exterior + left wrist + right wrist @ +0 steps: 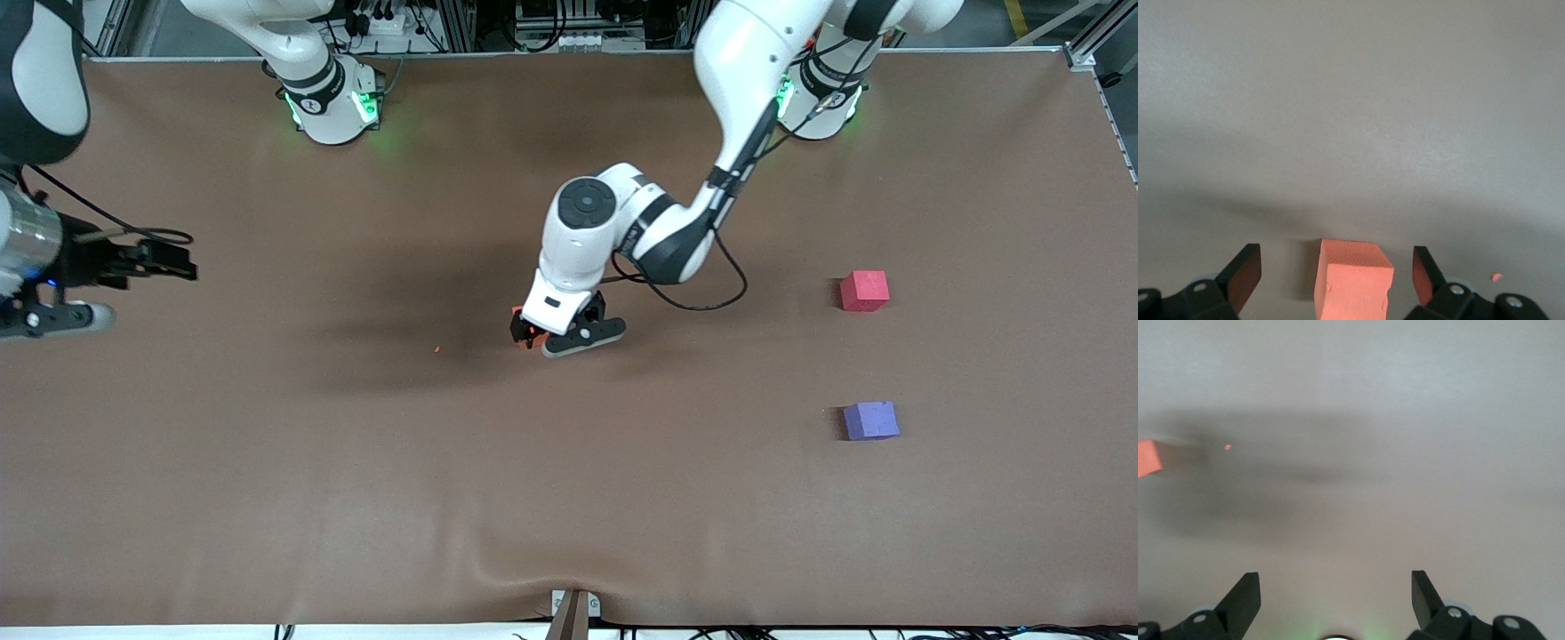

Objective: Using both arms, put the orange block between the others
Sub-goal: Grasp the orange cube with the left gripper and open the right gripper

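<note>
**Left gripper is above the orange block, not yet closed**

The left gripper [553, 336] is above the table [356, 462] near its middle, fingers spread wide with the orange block [1353, 280] sitting below them. In the left wrist view there is a clear gap between the block and each finger [1243, 275], so nothing is held yet. The right gripper [1336, 600] is moving at the right arm's end of the table, also wide open and empty, over bare table.

The step in hand looks like the pick. To do it well, the fingers should close squarely on two opposite flat faces. The block appears turned a little against the line of the fingers, one vertical edge facing the camera, so a slight wrist rotation before closing would give face contact rather than a pinch on corners. It also sits closer to one finger than the other; centring first would keep it from being shoved sideways. The foam looks soft, so a gentle squeeze should do.

Being a cube, the block has no long axis; it stands flat on the table with its top face level, only yawed slightly.

The red-pink cube [864, 291] and the purple-blue cube [870, 420] lie well apart from the block, toward the left arm's end, the purple-blue one nearer the front camera, with open table between them. A small orange crumb [436, 349] lies near the block
</note>
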Tool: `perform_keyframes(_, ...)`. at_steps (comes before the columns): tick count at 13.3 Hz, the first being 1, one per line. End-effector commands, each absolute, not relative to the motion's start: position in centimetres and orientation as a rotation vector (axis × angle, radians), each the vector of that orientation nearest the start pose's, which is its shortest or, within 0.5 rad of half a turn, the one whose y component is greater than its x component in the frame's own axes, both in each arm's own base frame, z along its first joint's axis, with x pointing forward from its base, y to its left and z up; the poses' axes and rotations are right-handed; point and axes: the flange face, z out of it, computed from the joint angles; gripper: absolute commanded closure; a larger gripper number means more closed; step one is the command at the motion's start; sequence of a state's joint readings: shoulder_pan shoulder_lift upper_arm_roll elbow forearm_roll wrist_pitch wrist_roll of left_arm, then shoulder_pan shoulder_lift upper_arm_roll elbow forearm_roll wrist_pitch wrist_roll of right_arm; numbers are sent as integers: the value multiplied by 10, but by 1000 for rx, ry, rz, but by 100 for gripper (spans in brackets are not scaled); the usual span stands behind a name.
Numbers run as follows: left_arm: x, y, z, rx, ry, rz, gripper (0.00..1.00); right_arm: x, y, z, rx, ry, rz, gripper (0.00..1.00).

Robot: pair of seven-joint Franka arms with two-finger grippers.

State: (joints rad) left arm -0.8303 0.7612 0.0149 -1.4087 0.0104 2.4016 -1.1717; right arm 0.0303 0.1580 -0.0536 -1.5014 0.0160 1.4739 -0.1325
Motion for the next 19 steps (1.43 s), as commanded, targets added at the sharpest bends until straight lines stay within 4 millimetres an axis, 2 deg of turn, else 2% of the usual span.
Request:
perform_keyframes(1, 507, -567, 251, -3280, -556, -331, 0, 578, -13, 585, -3136, -237, 233, 0)
perform_keyframes(3, 500, -576, 238, -3305, -540, -353, 0, 579, -18, 591, -3137, -276, 214, 0)
perform_keyframes(5, 489, -584, 227, -3298, -500, -351, 0, 577, -33, 592, -3130, -289, 222, 0)
perform_keyframes(8, 469, -595, 205, -3256, -337, -407, 0, 575, -32, 595, -3127, -286, 238, 0)
perform_keyframes(11, 465, -596, 193, -3235, -321, -420, 0, 571, -31, 611, -3129, -292, 231, 0)
perform_keyframes(14, 466, -592, 183, -3213, -292, -432, 0, 566, -32, 611, -3106, -278, 276, 0)
perform_keyframes(15, 468, -591, 184, -3210, -292, -437, 5, 565, -32, 611, -3107, -280, 279, 0)
perform_keyframes(16, 468, -591, 185, -3214, -307, -431, 34, 563, -31, 611, -3105, -280, 281, 0)
perform_keyframes(17, 468, -591, 184, -3214, -312, -424, 71, 562, -30, 612, -3105, -284, 278, 0)
perform_keyframes(18, 469, -590, 188, -3216, -333, -412, 100, 562, -29, 612, -3105, -287, 276, 0)
perform_keyframes(19, 471, -588, 196, -3213, -351, -402, 100, 562, -27, 612, -3105, -289, 276, 0)
